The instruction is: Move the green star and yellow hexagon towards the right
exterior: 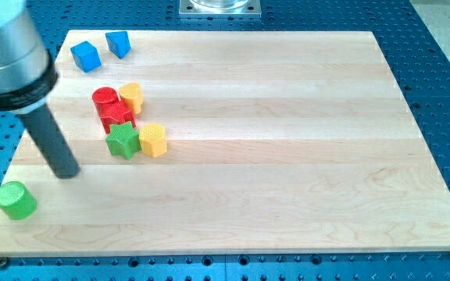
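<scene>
The green star (122, 142) lies on the wooden board (287, 156) at the view's left, with the yellow hexagon (153, 140) touching its right side. My tip (66, 172) rests on the board to the left of and slightly below the green star, a short gap away. The dark rod rises up and left to the arm's grey body at the view's top left corner.
A red star (117, 116) sits just above the green star, with a red cylinder (105, 98) and a second yellow block (131, 96) above it. Two blue blocks (86, 55) (118, 43) lie at the top left. A green cylinder (15, 200) stands at the bottom left.
</scene>
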